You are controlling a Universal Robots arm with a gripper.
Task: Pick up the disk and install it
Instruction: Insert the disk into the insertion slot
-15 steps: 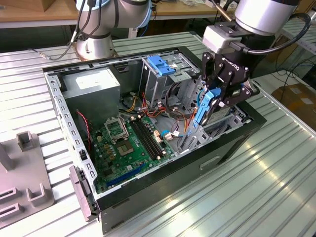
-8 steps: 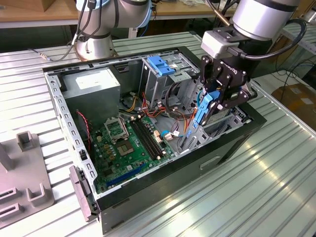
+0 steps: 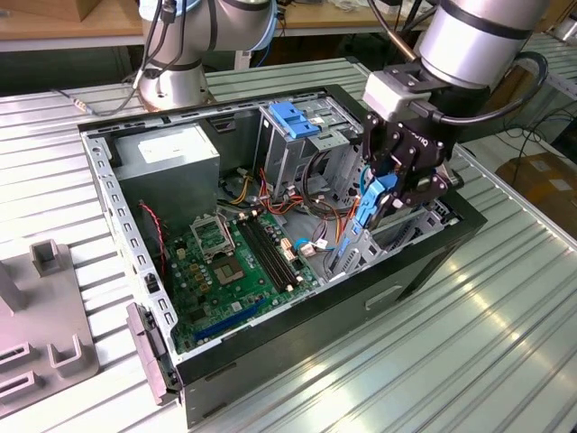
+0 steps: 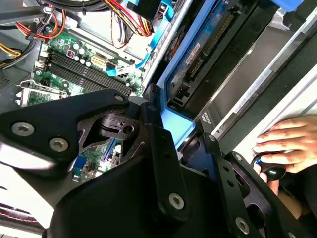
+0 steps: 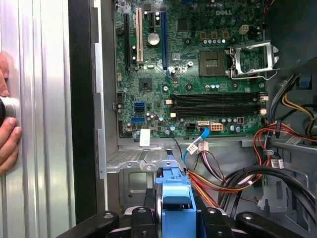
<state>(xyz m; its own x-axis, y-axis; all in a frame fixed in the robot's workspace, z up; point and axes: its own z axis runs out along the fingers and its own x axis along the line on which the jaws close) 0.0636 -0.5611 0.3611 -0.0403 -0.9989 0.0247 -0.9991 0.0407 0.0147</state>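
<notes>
Claw [image 3: 383, 194]: I find it clenched on the disk [image 3: 361, 225], jaws pressed against the blue side rail. In the first wrist view the claw [image 5: 176, 220] has that rail of the disk [image 5: 174, 191] wedged between its two black jaws. The second wrist view shows the claw [image 4: 181, 131] on the same blue edge, with the body of the disk [image 4: 203, 49] running away from it.

Disk position: it stands on edge and tilted, inside the opening of the computer case [image 3: 270, 379], on the side towards the exterior view's right. Its lower end reaches down beside the motherboard [image 3: 234, 271]. I cannot tell whether that end touches the case metal beneath it.

Surroundings: the case lies open on the ribbed metal table [image 3: 469, 343]. The drive cage with its blue latch [image 3: 293, 117] stands just beside the claw, towards the exterior view's left. The grey power supply [image 3: 171, 153] sits in the far corner of the case, well apart from the disk. Red, yellow and black cables [image 5: 237, 183] lie bundled between the cage and the board.

Personnel: a person's hand [image 4: 287, 141] rests on the table outside the case wall, fingers around a small round knob. I see the same hand [image 5: 7, 134] in the first wrist view
</notes>
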